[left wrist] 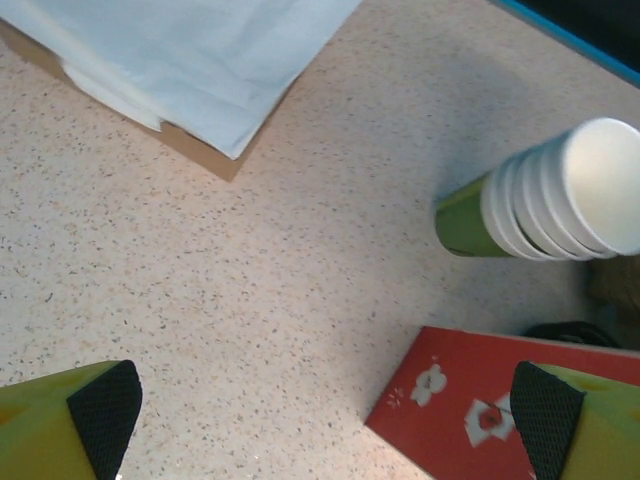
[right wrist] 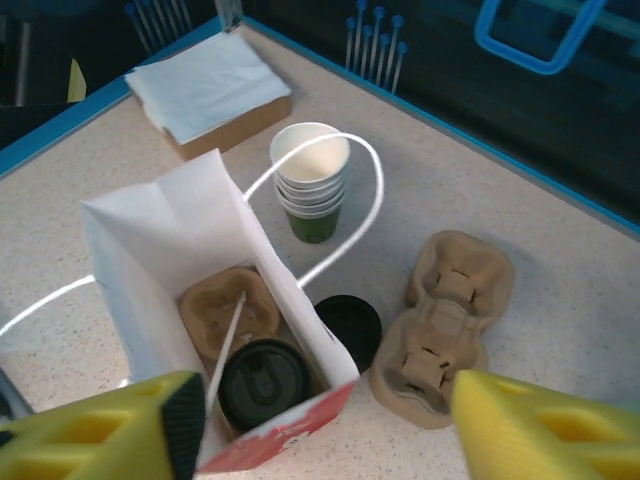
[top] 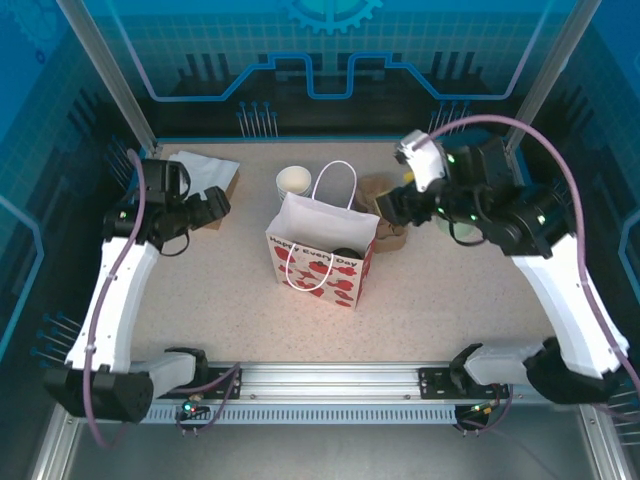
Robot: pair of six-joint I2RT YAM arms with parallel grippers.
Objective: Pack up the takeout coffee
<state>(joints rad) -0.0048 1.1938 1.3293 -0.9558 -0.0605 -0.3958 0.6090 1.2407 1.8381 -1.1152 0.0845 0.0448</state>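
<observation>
The takeout coffee (right wrist: 263, 383), seen from above as a round black lid, sits inside the open gift bag (right wrist: 150, 240) in one pocket of a brown pulp carrier (right wrist: 228, 305). A thin white stick (right wrist: 226, 345) leans beside it. My right gripper (right wrist: 325, 430) hovers open above the bag's near red edge with nothing between its yellow fingers (right wrist: 170, 420). In the top view the bag (top: 320, 250) stands mid-table, the right gripper (top: 395, 205) just to its right. My left gripper (left wrist: 325, 420) is open over bare table left of the bag (left wrist: 470, 410).
A stack of green paper cups (right wrist: 311, 180) stands behind the bag. A loose black lid (right wrist: 348, 328) and stacked brown carriers (right wrist: 445, 325) lie to its right. A box of white napkins (top: 205, 172) sits at the back left.
</observation>
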